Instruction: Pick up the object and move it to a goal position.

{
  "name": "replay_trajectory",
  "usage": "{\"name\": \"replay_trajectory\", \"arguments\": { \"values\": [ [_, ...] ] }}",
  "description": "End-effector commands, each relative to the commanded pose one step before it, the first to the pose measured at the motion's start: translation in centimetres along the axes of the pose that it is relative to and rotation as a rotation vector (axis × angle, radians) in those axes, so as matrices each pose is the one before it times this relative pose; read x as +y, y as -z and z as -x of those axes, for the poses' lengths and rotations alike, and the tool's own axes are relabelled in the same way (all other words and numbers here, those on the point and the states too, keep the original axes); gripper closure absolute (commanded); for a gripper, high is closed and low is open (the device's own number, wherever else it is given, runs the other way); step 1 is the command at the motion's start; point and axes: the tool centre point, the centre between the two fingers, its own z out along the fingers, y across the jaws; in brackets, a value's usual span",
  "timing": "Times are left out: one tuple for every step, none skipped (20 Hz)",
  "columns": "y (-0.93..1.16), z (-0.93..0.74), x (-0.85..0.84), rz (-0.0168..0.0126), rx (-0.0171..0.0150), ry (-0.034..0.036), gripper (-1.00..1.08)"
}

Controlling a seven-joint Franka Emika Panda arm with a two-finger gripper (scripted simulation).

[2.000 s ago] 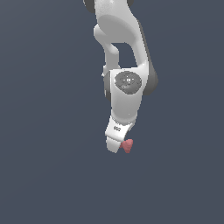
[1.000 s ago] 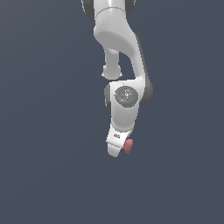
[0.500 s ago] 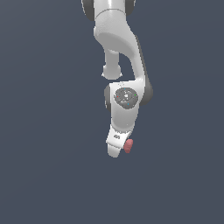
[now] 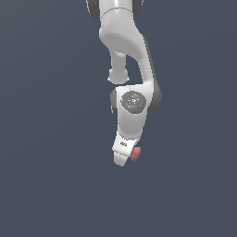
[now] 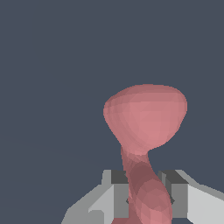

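Gripper (image 5: 142, 201) jaws are closed on the object (image 5: 145, 120), holding its lower lobe. Wide lobe sticks out beyond the fingers (image 5: 120, 199).

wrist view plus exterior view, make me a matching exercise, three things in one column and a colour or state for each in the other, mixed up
Things:
1. object
2. gripper
3. arm's round joint cap

Colour or state:
A. grey disc on the white arm
B. pinkish-red, two lobes with a narrow waist
C. shut, pads on either side of the pinkish-red thing

Pairs: 1-B, 2-C, 3-A
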Motion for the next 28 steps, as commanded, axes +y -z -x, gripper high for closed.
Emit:
{"name": "replay_trajectory", "arguments": {
  "values": [
    [0.614,0.054,-0.082,0.00121,0.00005,-0.00018,1.08],
    [0.347,0.039,-0.078,0.0,0.0,0.0,1.08],
    [0.403,0.045,-0.09,0.0,0.0,0.0,1.08],
    [0.46,0.052,-0.103,0.0,0.0,0.0,1.08],
    [0.516,0.038,-0.125,0.00016,-0.00039,0.00024,1.08],
    [0.578,0.064,-0.129,0.0,0.0,0.0,1.08],
    [0.639,0.071,-0.142,0.0,0.0,0.0,1.08],
    [0.702,0.078,-0.156,0.0,0.0,0.0,1.08],
    [0.762,0.063,-0.179,0.00011,-0.0004,0.00026,1.08],
    [0.836,0.091,-0.185,0.0,0.0,0.0,1.08],
    [0.903,0.098,-0.199,0.0,0.0,0.0,1.08],
    [0.965,0.103,-0.212,0.0,0.0,0.0,1.08],
    [1.015,0.07,-0.241,0.0001,-0.00045,0.00051,1.08],
    [1.075,0.112,-0.235,0.0,0.0,0.0,1.08],
    [1.124,0.116,-0.244,0.0,0.0,0.0,1.08],
    [1.169,0.119,-0.253,0.0,0.0,0.0,1.08],
    [1.189,0.093,-0.269,-0.00009,0.00007,0.00048,1.08],
    [1.192,0.117,-0.256,0.0,0.0,0.0,1.08],
    [1.192,0.115,-0.254,0.0,0.0,0.0,1.08],
    [1.191,0.098,-0.261,-0.00013,0.00027,0.00039,1.08],
    [1.188,0.112,-0.25,0.0,0.0,0.0,1.08],
    [1.187,0.1,-0.254,-0.00013,0.00033,0.00033,1.08],
    [1.183,0.108,-0.245,0.0,0.0,0.0,1.08],
    [1.183,0.102,-0.246,-0.00013,0.00038,0.00028,1.08],
    [1.174,0.105,-0.239,0.0,0.0,0.0,1.08],
    [1.171,0.103,-0.235,0.0,0.0,0.0,1.08],
    [1.172,0.104,-0.234,-0.00012,0.00043,0.00021,1.08],
    [1.161,0.1,-0.227,0.0,0.0,0.0,1.08]
  ]
}}
